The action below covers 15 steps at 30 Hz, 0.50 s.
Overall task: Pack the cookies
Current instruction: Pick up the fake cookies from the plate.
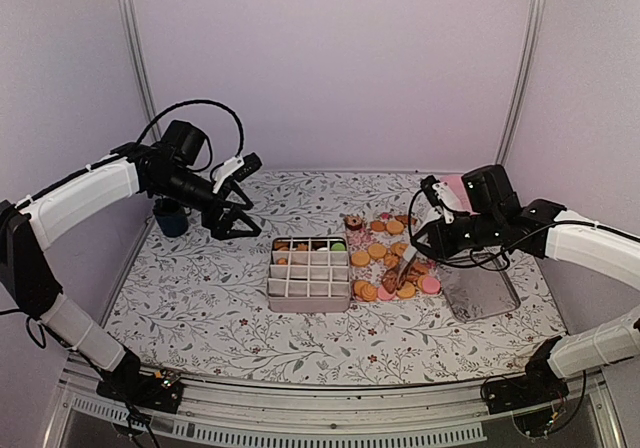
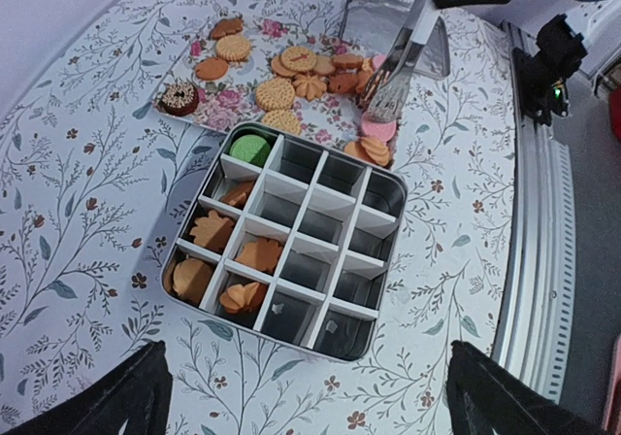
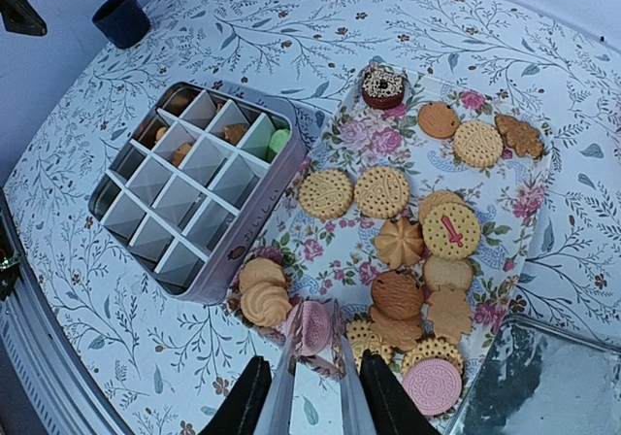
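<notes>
Right wrist view: right gripper [image 3: 315, 403] clamped on tongs [image 3: 282, 388], pink cookie [image 3: 312, 326] below tong tips.

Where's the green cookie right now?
The green cookie sits in the far right corner cell of the tin, seen from overhead, beside the flowery tray.

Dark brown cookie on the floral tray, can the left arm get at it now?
Probably yes: the dark brown cookie lies uncovered at the tray's corner near the tin, the left gripper hangs open above the table, and the right gripper's tongs are at the opposite end.
</notes>
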Each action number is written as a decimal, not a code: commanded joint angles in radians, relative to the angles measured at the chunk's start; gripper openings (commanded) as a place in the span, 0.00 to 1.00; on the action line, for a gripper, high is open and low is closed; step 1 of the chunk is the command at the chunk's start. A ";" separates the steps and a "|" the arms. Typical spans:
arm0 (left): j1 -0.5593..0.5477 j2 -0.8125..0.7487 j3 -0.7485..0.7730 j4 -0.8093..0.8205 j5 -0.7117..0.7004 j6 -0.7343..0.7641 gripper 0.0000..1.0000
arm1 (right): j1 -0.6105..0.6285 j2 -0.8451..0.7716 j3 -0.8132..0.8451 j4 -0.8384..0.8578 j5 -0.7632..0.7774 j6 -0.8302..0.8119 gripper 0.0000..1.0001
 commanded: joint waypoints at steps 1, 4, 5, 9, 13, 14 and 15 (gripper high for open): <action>0.008 -0.020 -0.010 0.014 0.002 0.004 0.99 | -0.004 -0.020 -0.004 0.056 -0.026 0.026 0.29; 0.008 -0.021 -0.010 0.016 0.002 0.004 0.99 | -0.004 -0.027 0.000 0.072 -0.032 0.032 0.29; 0.008 -0.021 -0.011 0.017 0.002 0.004 0.99 | -0.003 -0.027 0.001 0.076 -0.034 0.033 0.29; 0.008 -0.021 -0.010 0.019 0.003 0.003 0.99 | -0.004 -0.022 0.004 0.089 -0.038 0.041 0.28; 0.008 -0.017 -0.004 0.020 0.006 0.000 0.99 | -0.004 -0.019 0.003 0.104 -0.044 0.053 0.28; 0.009 -0.017 -0.003 0.019 0.006 -0.001 0.99 | -0.003 -0.018 0.001 0.111 -0.047 0.056 0.28; 0.008 -0.015 -0.004 0.019 0.005 0.001 0.99 | -0.005 -0.017 0.000 0.119 -0.053 0.060 0.28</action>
